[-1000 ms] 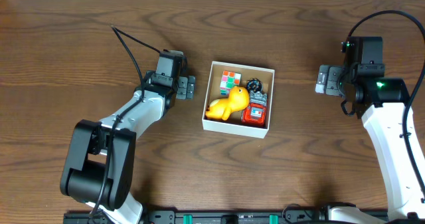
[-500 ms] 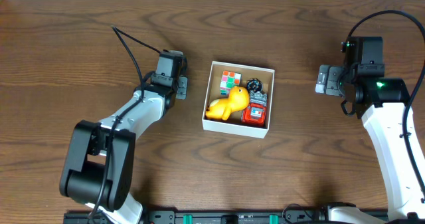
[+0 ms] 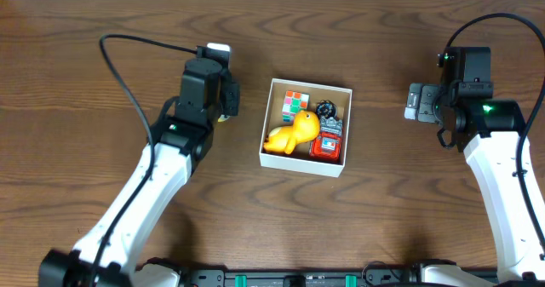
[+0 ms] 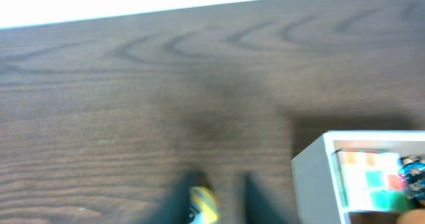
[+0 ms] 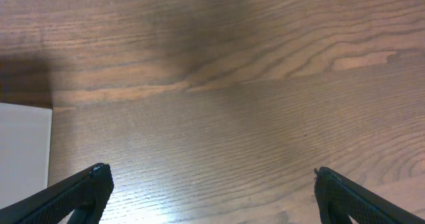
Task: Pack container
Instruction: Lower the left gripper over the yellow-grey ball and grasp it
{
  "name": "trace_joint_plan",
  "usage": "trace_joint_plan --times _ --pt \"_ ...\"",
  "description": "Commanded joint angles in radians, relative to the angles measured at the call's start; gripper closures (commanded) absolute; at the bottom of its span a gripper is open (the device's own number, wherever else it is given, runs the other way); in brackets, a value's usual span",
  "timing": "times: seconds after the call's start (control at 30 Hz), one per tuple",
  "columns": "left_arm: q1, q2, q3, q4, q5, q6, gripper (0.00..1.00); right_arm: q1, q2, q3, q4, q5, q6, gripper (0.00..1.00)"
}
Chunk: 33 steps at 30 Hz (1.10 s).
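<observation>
Where the dark brown wood-grained surface (image 3: 102,31) begins on the left, we see the white-and-black left arm (image 3: 162,163) leading to the left pincer (image 3: 226,100). Its wrist view is badly smeared. Two dark fingers (image 4: 180,199) poke in at the bottom edge with a narrow gap and a small yellow blob (image 4: 203,204) beside one. They are slightly apart.

Near the middle rests the shallow square white cardboard container (image 3: 294,162), thin-walled, flat on the surface and apart from both pincers. Inside we make out a cube of small coloured squares (image 3: 295,105), a smooth yellow duck-like toy (image 3: 291,134), a red blocky toy (image 3: 328,145) and a dark round piece (image 3: 327,110) too small to name. The toys cover most of the floor. The left wrist view cuts this container off at the frame's lower right corner.

Well to the right, the right pincer (image 3: 417,101) hangs with its textured black fingers (image 5: 86,191) spread wide, holding nothing, bare grain between them.
</observation>
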Motion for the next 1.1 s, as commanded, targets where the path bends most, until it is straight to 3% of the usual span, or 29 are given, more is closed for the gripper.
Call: trace_joint_plan --times 0.0,0.07,0.1,0.27,0.63,0.97,1.07 --pt "0.001 -0.001 -0.007 -0.023 0.011 -0.009 0.46 -0.008 -0.002 0.011 0.0 0.006 0.018 0.02" --pt "0.001 0.023 -0.007 -0.042 0.008 -0.009 0.22 -0.008 -0.002 0.011 0.0 0.006 0.018 0.01" --pt "0.002 0.038 -0.007 -0.05 0.008 -0.009 0.17 -0.008 -0.002 0.011 0.0 0.006 0.018 0.01" --pt "0.022 0.161 -0.007 -0.057 0.007 -0.009 0.11 -0.008 -0.002 0.011 0.0 0.006 0.018 0.01" --pt "0.072 0.342 -0.007 -0.047 0.008 -0.009 0.1 -0.008 -0.002 0.011 0.0 0.006 0.018 0.01" --pt "0.072 0.352 -0.007 -0.093 0.009 -0.009 0.11 -0.008 -0.002 0.011 0.0 0.006 0.018 0.01" --pt "0.072 0.352 -0.007 -0.08 0.009 -0.009 0.19 -0.008 -0.002 0.011 0.0 0.006 0.018 0.01"
